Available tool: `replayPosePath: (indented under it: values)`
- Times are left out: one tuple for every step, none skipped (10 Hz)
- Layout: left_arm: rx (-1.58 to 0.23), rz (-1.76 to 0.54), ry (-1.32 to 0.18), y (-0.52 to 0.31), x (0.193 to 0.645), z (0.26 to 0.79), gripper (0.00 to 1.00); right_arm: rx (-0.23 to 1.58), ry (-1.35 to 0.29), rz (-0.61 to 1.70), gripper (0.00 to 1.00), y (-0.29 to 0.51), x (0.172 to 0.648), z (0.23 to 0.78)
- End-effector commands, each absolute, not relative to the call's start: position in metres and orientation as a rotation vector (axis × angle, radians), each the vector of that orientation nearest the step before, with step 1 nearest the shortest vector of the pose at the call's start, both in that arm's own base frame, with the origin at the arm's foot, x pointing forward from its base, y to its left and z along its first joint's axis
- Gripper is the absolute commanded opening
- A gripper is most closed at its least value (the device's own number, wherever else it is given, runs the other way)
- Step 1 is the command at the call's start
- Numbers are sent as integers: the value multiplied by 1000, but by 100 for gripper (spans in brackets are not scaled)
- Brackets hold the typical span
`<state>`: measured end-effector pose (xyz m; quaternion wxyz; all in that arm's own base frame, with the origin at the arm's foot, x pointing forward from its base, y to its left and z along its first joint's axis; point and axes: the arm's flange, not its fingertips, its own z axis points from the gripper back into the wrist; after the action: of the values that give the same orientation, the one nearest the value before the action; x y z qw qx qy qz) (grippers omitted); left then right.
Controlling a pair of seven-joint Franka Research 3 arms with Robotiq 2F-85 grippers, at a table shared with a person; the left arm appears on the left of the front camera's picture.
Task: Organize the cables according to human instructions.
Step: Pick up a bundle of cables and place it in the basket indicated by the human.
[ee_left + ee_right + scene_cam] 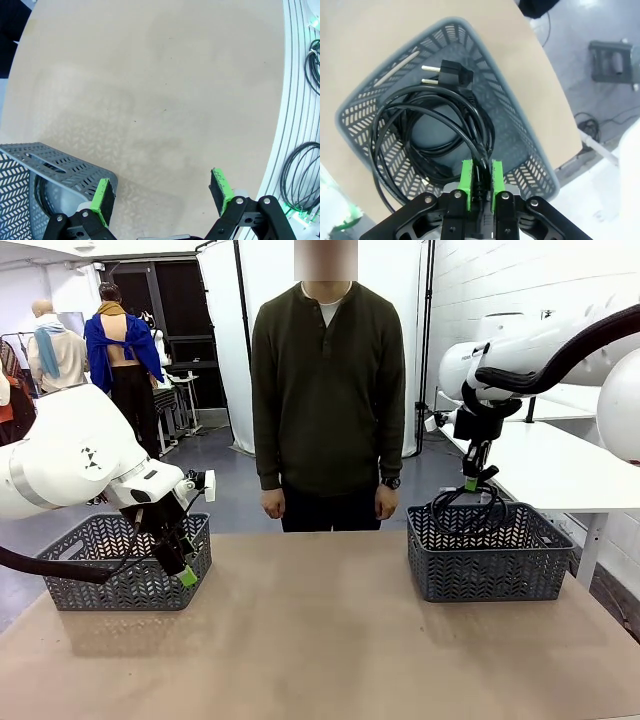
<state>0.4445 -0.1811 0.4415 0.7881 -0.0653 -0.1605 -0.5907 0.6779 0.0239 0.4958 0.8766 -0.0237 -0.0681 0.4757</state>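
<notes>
Right claw [481, 176] was clamped on a coiled black cable [427, 127], hanging it over the right basket [487, 565]; loops drooped inside, two-pin plug [447, 74] uppermost. Left claw [162, 196] stood wide open, holding nothing, above the bare surface [150, 90] beside the left basket [45, 167]; dark cord possibly lay inside that basket, view poor. Judgement: cable light, limp, prone to snagging on the mesh; best gripped across bunched strands, not at the plug.

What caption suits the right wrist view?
Right gripper shut on a coiled black cable, hanging over the grey basket.
</notes>
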Motion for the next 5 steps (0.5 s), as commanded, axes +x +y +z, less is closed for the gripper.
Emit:
replayPosePath:
  values:
    - [-139, -1275, -339, -181, 444, 443, 100, -29, -174, 1064, 0, 13, 687, 496]
    - [-139, -1275, -339, -181, 444, 443, 100, -18, -179, 1073, 0, 9, 691, 494]
    - [-139, -1275, -339, -181, 444, 443, 100, -13, -179, 1098, 0, 7, 693, 492]
    - [-139, -1275, -339, -181, 444, 443, 100, -18, -183, 1095, 0, 6, 692, 491]
    - [-139, -1275, -339, -181, 444, 443, 100, -9, -185, 1098, 5, 6, 692, 490]
